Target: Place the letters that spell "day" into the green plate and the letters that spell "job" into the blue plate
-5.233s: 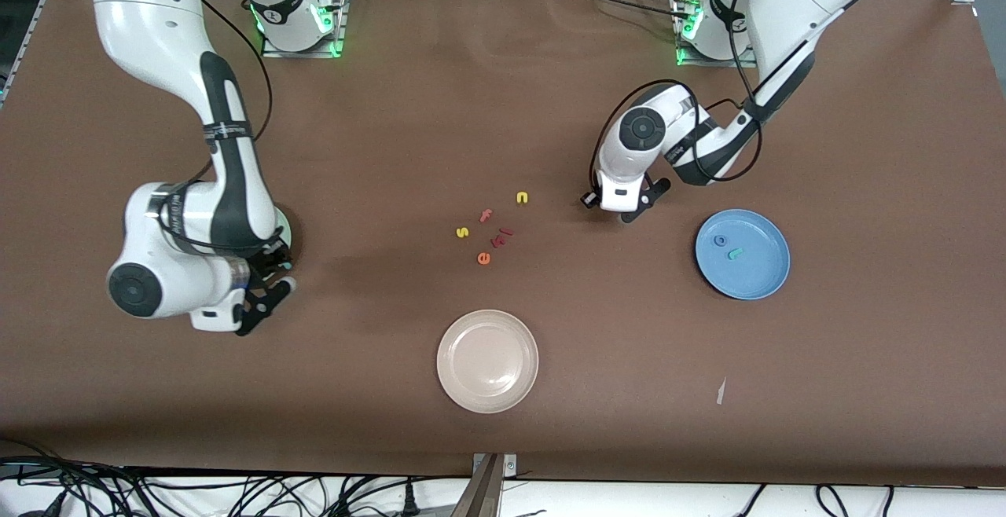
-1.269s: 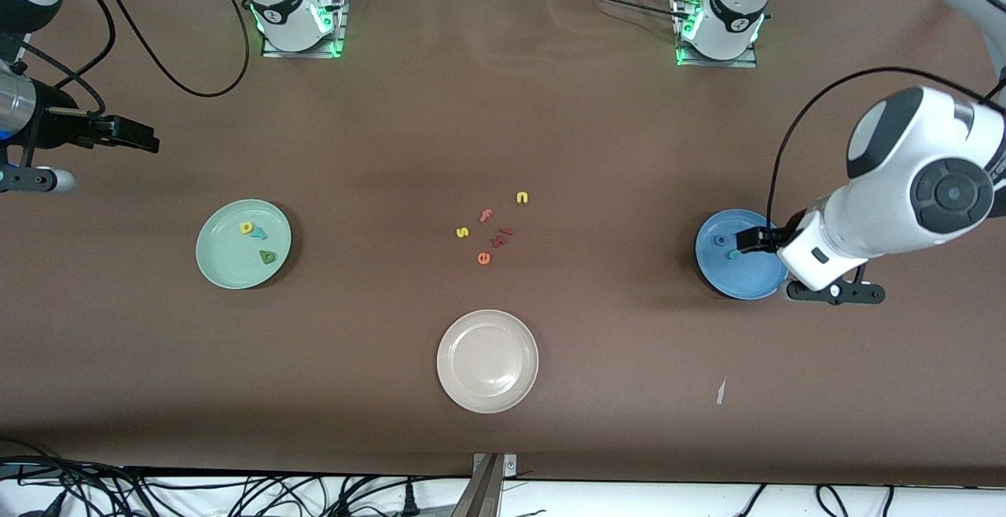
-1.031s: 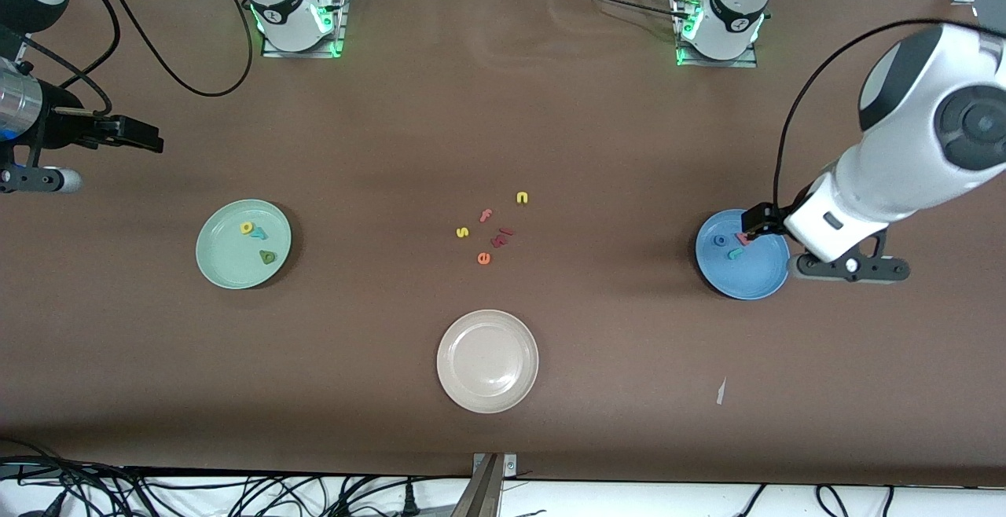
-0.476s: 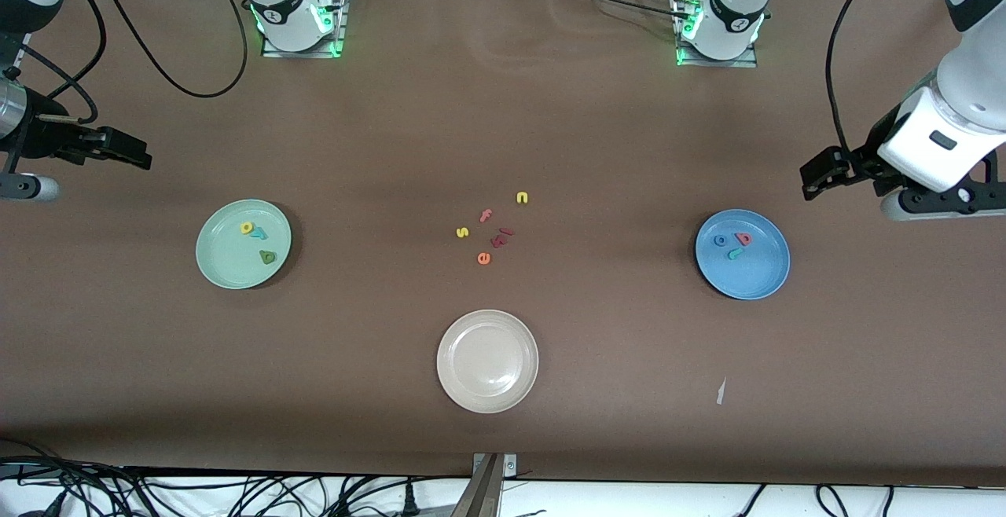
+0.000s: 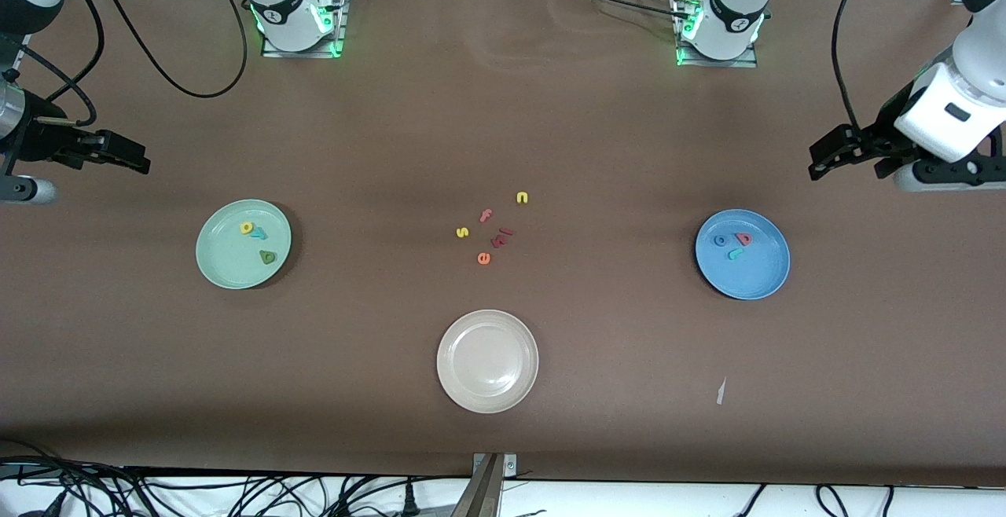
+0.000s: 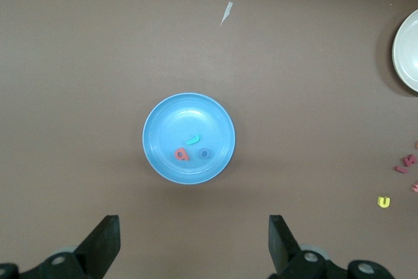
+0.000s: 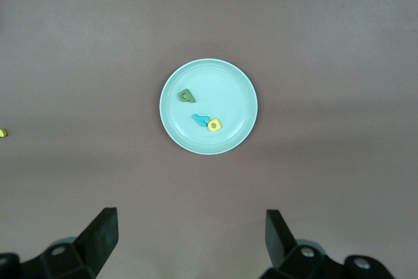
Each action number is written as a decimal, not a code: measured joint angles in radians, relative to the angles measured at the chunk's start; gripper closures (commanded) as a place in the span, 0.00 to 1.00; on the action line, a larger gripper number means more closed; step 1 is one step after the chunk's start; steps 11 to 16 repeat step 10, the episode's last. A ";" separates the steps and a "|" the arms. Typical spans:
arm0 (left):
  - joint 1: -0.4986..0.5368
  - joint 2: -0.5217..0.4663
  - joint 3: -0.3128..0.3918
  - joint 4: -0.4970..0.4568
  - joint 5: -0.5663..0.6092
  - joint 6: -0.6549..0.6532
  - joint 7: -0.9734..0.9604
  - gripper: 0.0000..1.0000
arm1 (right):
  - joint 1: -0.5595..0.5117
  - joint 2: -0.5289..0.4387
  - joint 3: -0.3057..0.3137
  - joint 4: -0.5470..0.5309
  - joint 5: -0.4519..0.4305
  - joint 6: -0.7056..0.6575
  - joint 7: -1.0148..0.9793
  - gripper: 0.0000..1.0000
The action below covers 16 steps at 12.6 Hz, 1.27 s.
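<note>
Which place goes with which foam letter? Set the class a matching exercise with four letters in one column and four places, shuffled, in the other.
Column one:
1. pinkish-red "b"
2. yellow "d"
3. orange "e"
4. yellow "n"

Column two:
A. in the green plate
B. on the bare table, the letter of the middle cluster nearest the beige plate
C. in the blue plate
D. on the bare table, the letter of the middle cluster farthest from the front camera

Pairs: 1-C, 2-A, 3-B, 4-D
</note>
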 measured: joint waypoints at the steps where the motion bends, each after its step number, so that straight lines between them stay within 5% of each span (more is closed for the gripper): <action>1: 0.000 -0.018 0.003 -0.015 0.000 -0.004 0.000 0.00 | 0.000 0.000 0.000 0.000 0.000 0.000 0.000 0.00; 6: 0.039 -0.037 -0.060 -0.022 0.000 -0.009 0.000 0.00 | 0.000 0.001 0.000 0.000 0.000 0.000 0.000 0.00; 16: 0.052 -0.038 -0.062 -0.022 0.000 -0.009 0.000 0.00 | 0.000 0.001 0.000 0.000 0.000 0.000 0.000 0.00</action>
